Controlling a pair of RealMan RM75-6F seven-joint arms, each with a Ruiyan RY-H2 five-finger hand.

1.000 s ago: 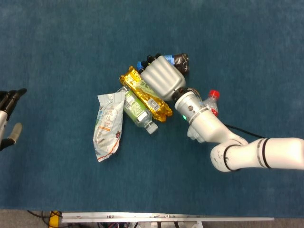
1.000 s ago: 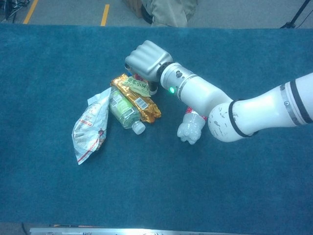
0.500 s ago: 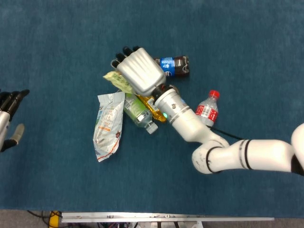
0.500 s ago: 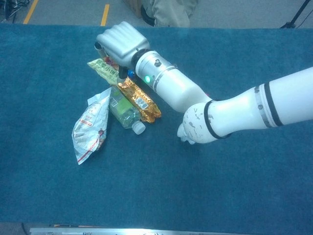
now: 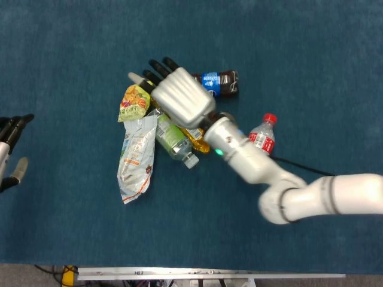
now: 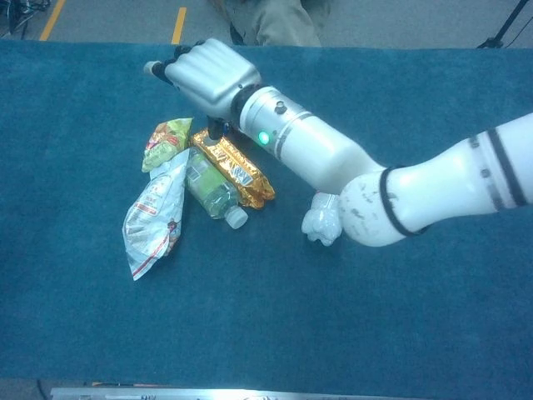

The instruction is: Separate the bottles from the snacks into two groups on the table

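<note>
My right hand hovers over the pile with its fingers spread, holding nothing. A small green and yellow snack packet lies just left of it, touching the top of a white snack bag. A green-label bottle lies beside a gold snack bar, partly under my wrist. A dark cola bottle lies behind the hand. A clear red-capped bottle lies beside my forearm. My left hand stays at the left edge, holding nothing.
Blue carpet covers the table, with wide bare stretches left, right and in front of the pile. The table's front edge runs along the bottom. A person's legs stand beyond the far edge.
My right hand swung left over the pile carrying the green and yellow packet, then let it go. The packet now lies on the table above the white bag. The left hand stayed put.
</note>
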